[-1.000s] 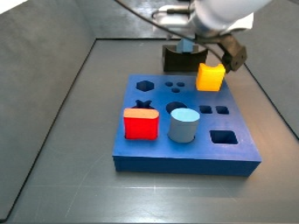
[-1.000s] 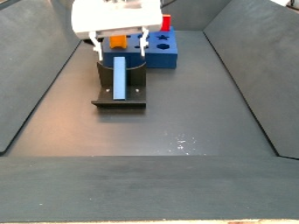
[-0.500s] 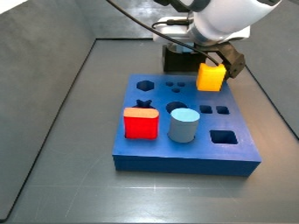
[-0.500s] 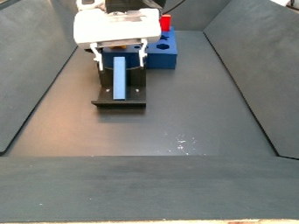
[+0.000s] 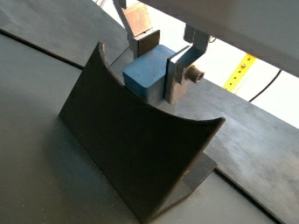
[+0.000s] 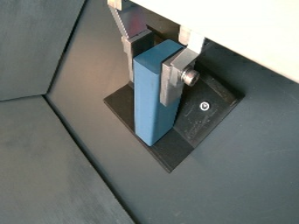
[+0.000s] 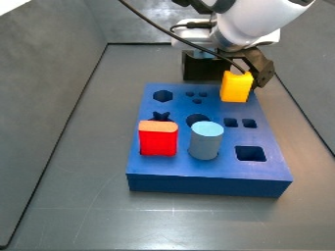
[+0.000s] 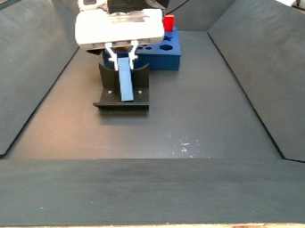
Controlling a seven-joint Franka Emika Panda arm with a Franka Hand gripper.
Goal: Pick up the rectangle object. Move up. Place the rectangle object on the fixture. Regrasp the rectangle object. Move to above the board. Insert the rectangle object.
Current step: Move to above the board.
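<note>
Watching side view, left to right: bar (image 8: 124, 78) on bracket (image 8: 123, 100), directly under my claw (image 8: 120, 57). Change from half second back: fingers then spread wide of bar, now pinched in on its upper end. Wrist view agrees: plates (image 6: 177, 72) against bar sides. Reckon regrasp made; lift toward board (image 8: 168, 52), right and behind claw, comes next.

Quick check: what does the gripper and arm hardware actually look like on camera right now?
The gripper, at the fixture, has flat silver plate fingers with dark pads and a screw through one plate. Its body is a white housing in a side view. The arm is white, with black cables looping behind it.
</note>
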